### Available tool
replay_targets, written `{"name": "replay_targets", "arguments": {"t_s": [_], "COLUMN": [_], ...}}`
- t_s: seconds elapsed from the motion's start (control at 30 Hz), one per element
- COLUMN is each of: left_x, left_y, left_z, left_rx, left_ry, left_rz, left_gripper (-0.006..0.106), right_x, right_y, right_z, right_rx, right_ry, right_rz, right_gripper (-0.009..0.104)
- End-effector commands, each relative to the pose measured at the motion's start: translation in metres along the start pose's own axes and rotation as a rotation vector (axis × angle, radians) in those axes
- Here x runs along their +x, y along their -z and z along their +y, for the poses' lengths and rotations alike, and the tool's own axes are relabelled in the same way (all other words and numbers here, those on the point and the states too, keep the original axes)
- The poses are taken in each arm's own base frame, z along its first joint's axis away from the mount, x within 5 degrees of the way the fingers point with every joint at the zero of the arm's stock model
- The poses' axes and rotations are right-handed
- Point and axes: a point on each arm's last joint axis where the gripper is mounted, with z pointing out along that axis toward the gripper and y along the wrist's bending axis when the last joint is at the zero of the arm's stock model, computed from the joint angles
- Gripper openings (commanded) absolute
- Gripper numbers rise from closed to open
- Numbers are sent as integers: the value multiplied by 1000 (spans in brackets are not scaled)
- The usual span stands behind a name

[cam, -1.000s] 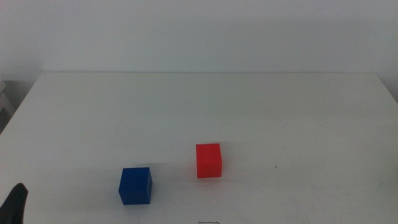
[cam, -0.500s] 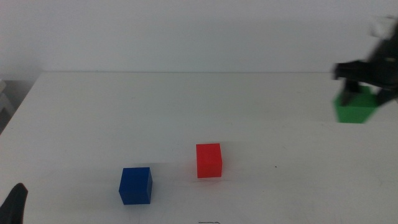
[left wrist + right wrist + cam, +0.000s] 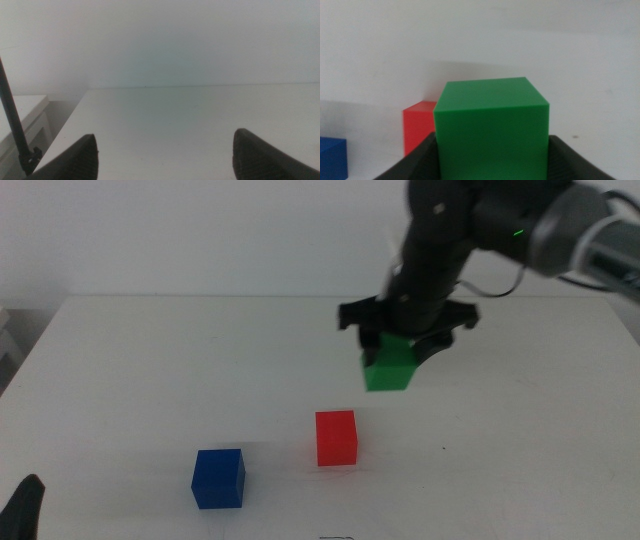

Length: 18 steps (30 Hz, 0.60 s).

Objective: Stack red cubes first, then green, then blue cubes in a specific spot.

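Jaws of right gripper point(image 3: 405, 345) pinch matte green cube point(image 3: 390, 365) above red cube point(image 3: 336, 437); left gripper's point(image 3: 165, 155) jaws spread.

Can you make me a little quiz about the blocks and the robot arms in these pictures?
1. True or false: the green cube is sitting on top of the red cube.
2. Which cube is held between the fingers of the right gripper? A) blue B) red C) green
3. Fill in the blank: the blue cube rests on the ____, beside the red cube and not touching it.

Key:
1. False. The green cube is up in the air, carried by the right gripper.
2. C.
3. table.

Extra fact: the left gripper waits at the table's near left edge, fingers wide apart and holding nothing.
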Motion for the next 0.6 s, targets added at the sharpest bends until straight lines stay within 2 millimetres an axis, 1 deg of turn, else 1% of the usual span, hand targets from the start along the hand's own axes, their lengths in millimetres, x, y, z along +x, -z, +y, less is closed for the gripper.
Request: {"name": "replay_targets", "arguments": {"t_s": [0.0, 0.17, 0.4, 0.57], "left_x": [-10, -10, -10, -10], "left_y": [2, 2, 2, 2], "left_z": [0, 0, 0, 0], "left_rx": [1, 1, 1, 1], "left_ry": [12, 12, 12, 12], "left_rz": [-111, -111, -111, -111], "left_gripper": [90, 90, 90, 90], "right_x": [6, 14, 20, 25], "right_y": [25, 9, 7, 1], "right_z": [10, 28, 50, 58], "right_rx": [-4, 4, -17, -16], "right_ry": [3, 4, 19, 17], "right_rz": [-10, 22, 22, 35], "right_gripper": [-1, -1, -1, -1]}}
